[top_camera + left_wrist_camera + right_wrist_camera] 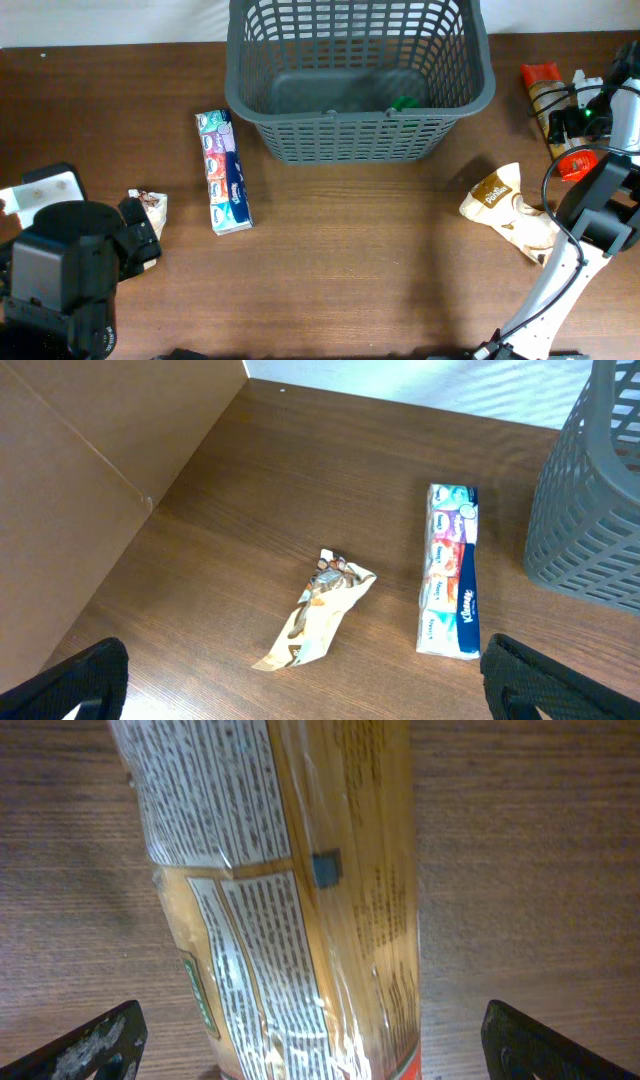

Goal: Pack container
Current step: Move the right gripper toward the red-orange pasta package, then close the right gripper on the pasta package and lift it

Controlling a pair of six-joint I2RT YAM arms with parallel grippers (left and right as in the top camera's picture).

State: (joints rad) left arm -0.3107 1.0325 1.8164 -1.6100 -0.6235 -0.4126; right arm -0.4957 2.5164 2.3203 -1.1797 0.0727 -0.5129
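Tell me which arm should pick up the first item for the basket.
Right. The right gripper is open, with the long printed packet directly between its fingers, close up. The left gripper, also open, sits farther from the small wrapper and the tissue pack.

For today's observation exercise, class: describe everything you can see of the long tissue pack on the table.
The tissue pack is a long, narrow strip of pocket packs in plastic wrap, printed in teal, pink, red and blue panels. It lies flat on the wooden table, slightly slanted, left of the grey basket, touching nothing else.
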